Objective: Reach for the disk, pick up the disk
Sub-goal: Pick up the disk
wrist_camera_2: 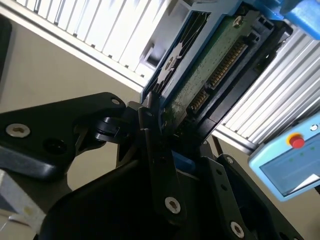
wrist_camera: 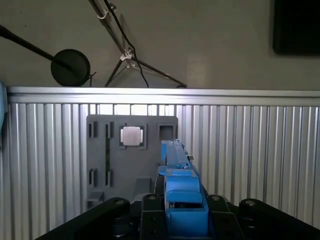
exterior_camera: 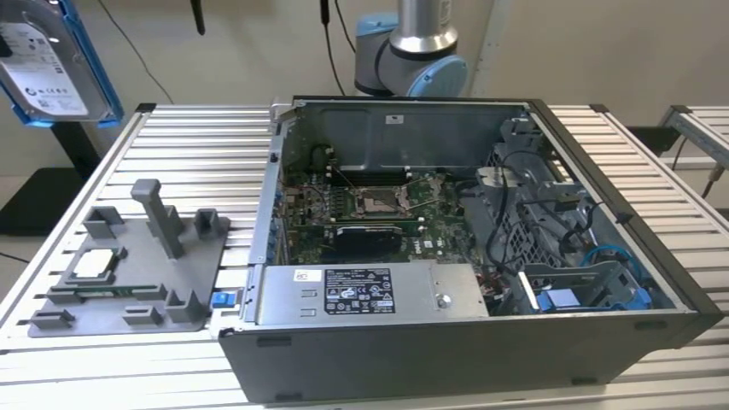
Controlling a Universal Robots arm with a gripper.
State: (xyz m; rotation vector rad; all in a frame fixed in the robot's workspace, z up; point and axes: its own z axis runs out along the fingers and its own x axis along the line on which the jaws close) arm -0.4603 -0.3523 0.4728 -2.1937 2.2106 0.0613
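The jaws pinch the one disk [exterior_camera: 46, 68] aloft; one chip [exterior_camera: 97, 263] lies in one grey tray [exterior_camera: 188, 278].

No print is resolving into legible characters. The disk [exterior_camera: 48, 70] is carrying a white label with black print, too small to read in the exterior view. The sticker [exterior_camera: 357, 291] on the power supply [exterior_camera: 450, 295] is showing black-and-white blocks and marks, none of them legible.

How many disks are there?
1. The disk is clamped in the gripper, up at the exterior view's left. More may hide inside the case.
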